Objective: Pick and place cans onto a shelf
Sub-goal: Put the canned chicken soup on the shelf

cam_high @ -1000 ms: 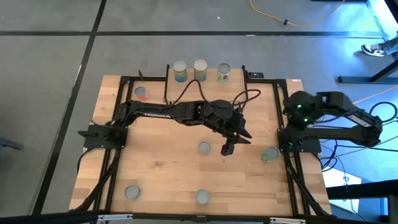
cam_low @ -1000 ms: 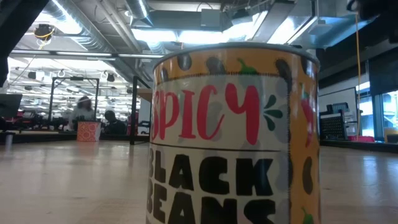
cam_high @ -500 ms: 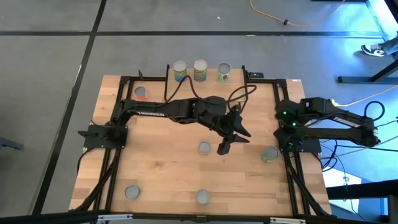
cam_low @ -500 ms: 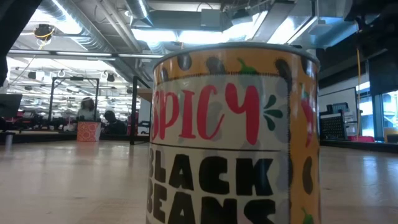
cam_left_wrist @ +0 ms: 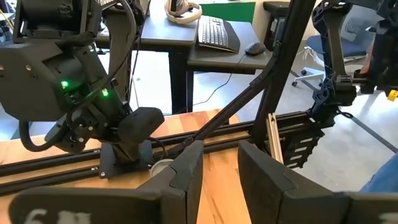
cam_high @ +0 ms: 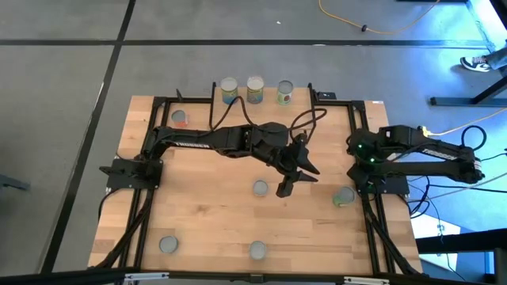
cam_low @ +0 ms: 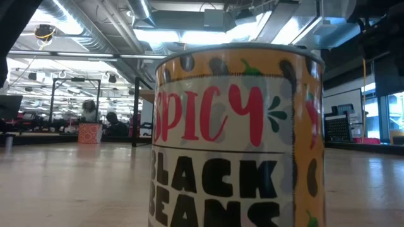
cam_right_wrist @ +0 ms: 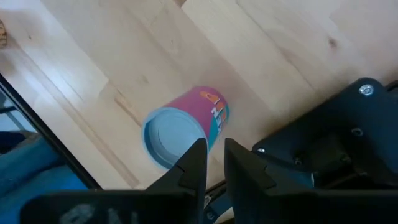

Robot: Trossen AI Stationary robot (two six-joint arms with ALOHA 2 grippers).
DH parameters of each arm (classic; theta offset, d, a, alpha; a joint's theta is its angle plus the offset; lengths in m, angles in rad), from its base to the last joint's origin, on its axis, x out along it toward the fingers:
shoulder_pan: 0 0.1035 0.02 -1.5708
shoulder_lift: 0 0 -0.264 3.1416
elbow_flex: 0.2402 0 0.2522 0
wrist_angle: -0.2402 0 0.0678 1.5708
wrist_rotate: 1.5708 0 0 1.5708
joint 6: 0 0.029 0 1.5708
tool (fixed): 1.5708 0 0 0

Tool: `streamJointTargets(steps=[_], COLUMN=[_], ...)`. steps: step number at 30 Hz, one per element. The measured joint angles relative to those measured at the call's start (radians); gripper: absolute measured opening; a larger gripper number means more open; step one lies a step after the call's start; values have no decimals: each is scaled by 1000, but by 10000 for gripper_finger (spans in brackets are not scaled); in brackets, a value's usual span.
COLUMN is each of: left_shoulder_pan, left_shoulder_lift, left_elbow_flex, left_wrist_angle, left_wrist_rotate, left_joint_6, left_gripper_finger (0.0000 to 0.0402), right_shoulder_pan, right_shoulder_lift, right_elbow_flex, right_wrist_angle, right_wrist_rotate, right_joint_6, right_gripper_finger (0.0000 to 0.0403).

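Over mid-desk (cam_high: pixel 198 206) you have the left gripper (cam_high: pixel 289 187), fingers (cam_left_wrist: pixel 186 171) released and empty, held up high. Three cans (cam_high: pixel 254 89) sit on the shelf (cam_high: pixel 261 99) at the far edge. Your right arm is folded at its base; its gripper (cam_right_wrist: pixel 211 163) points down at a pink-and-blue can (cam_right_wrist: pixel 183 127) near the right edge, fingers close together, holding nothing. Two more cans (cam_high: pixel 168 245) stand by the near edge, one of them a spicy black beans can (cam_low: pixel 237 135).
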Motion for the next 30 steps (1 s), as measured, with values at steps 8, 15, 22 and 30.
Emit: streamJointTargets(steps=[8, 15, 22, 30], left_shoulder_pan=[0, 0, 0, 0], left_shoulder_lift=[0, 0, 0, 0], left_elbow_flex=[0, 0, 0, 0], left_wrist_angle=[0, 0, 0, 0], left_wrist_rotate=[0, 0, 0, 0], left_joint_6=[0, 0, 0, 0], left_gripper_finger=[94, 94, 94, 94], right_shoulder_pan=[75, 129, 166, 194], right_shoulder_lift=[62, 139, 212, 298], right_elbow_flex=[-1, -1, -1, -1], right_wrist_angle=[6, 9, 37, 63], right_wrist_rotate=[-4, 10, 20, 49], right_joint_6=[46, 98, 157, 157], right_gripper_finger=[58, 58, 58, 58])
